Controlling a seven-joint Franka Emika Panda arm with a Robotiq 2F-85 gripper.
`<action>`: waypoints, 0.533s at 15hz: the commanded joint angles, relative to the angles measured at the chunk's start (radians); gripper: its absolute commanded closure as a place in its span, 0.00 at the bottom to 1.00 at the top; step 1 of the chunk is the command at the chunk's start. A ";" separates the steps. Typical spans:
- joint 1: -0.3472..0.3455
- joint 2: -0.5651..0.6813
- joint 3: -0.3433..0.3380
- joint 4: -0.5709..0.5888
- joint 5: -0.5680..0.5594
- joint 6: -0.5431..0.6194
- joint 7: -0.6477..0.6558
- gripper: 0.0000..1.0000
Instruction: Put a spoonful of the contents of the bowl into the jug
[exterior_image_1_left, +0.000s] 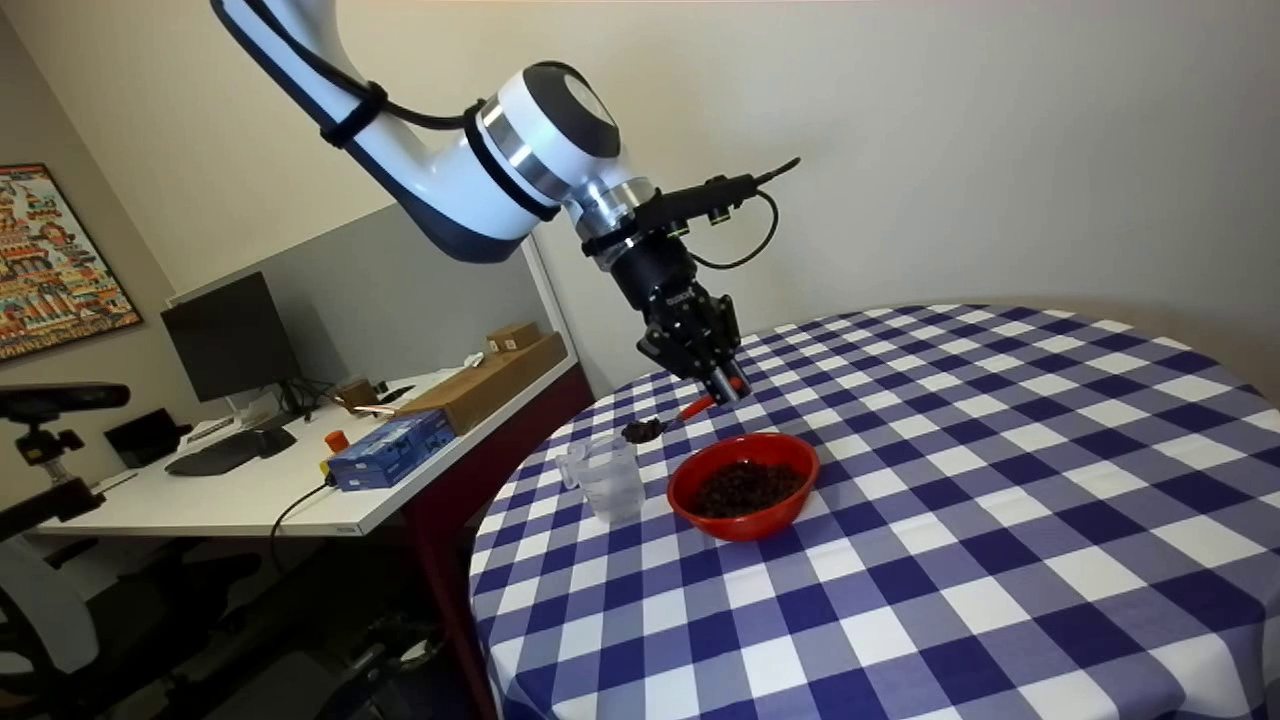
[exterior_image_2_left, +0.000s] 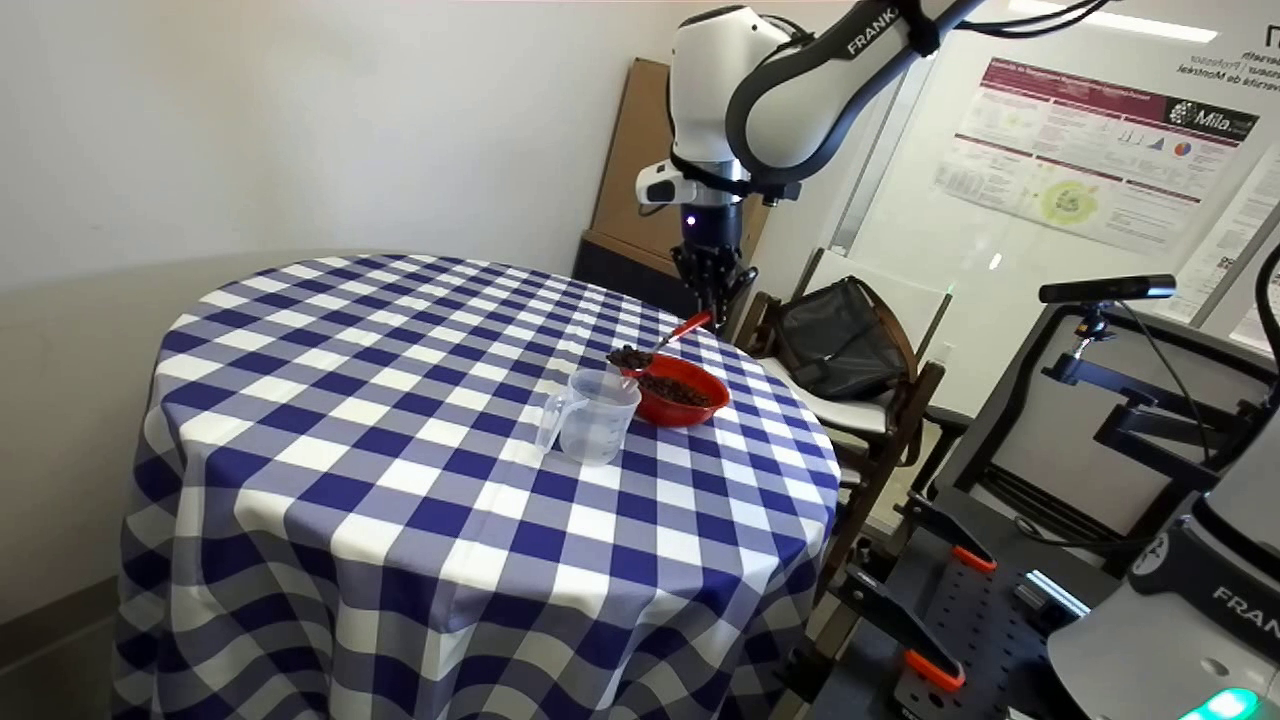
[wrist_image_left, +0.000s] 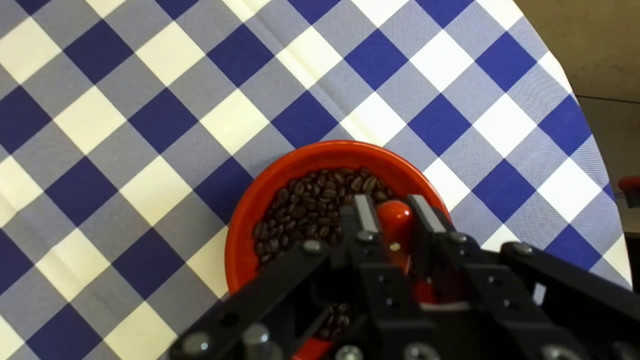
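Gripper: closed on the red-handled spoon
Spoon: heaped with dark beans, near the jug; whether over its mouth, hard to tell
Jug: upright on checked cloth, beside the bowl
Bowl: more beans inside

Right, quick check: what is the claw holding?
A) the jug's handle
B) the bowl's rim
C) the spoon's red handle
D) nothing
C: the wrist view shows the spoon's red handle between the fingers of the claw, and in both exterior views the spoon juts from there, dark beans on its end.
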 joint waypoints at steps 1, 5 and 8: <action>0.011 -0.051 0.006 -0.043 0.020 0.005 -0.013 0.95; 0.023 -0.067 0.008 -0.066 0.010 0.007 -0.007 0.95; 0.031 -0.074 0.009 -0.082 0.005 0.008 -0.004 0.95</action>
